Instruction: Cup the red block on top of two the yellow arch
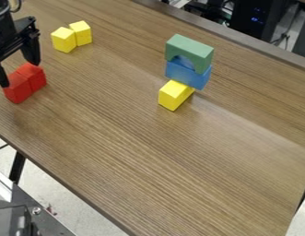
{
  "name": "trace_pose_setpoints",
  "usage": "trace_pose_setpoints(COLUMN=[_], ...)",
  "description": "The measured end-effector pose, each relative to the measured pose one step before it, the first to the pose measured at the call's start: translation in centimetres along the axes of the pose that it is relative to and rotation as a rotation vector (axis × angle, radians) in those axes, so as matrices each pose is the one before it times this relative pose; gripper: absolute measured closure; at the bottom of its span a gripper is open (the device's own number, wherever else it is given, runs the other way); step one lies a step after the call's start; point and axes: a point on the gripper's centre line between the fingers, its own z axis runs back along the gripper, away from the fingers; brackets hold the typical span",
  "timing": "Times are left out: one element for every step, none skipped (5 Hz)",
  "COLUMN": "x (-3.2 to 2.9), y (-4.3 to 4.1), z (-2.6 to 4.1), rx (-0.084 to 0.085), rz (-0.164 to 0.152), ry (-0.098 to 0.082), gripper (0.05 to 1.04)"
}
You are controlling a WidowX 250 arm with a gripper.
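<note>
The gripper is at the upper left edge with its two fingers spread apart, over or just behind two red blocks that sit side by side on the table. One fingertip is by the left block, the other by the back of the right one; contact cannot be told. Right of centre, a stack has a yellow block low at the front, a blue block above it and a green arch on top. The arch shape I see is green, not yellow.
Two yellow blocks stand close together on the wooden table, behind and right of the red ones. The table's front edge runs diagonally at the lower left. Dark equipment is beyond its back edge.
</note>
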Motion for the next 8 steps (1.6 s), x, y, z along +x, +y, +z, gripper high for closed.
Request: trace_pose_setpoints(x=[-0.080,0.376,-0.326,-0.281,-0.164,-0.245,-0.619,-0.968], y=[0.007,-0.699,-0.628,-0.617,-0.676,-0.887,-1.485,-1.349], z=[-1.008,-0.385,-0.388,-0.268,-0.136,-0.173,-0.179,-0.102], rx=[0.0348,0.0093,-0.0009,-0.0056,-0.0061,-0.0095,-0.0158,-0.0174], rz=[0.0063,-0.0059,-0.0103,0.0086,0.0058,0.0083,-0.0175,-0.0115], ry=[0.0007,-0.0190,0.0030,0.0165,0.0152,0.0199,0.0152,0.0239], gripper=[0.085,0.085,0.085,0.085,0.085,0.085,0.084,0.085])
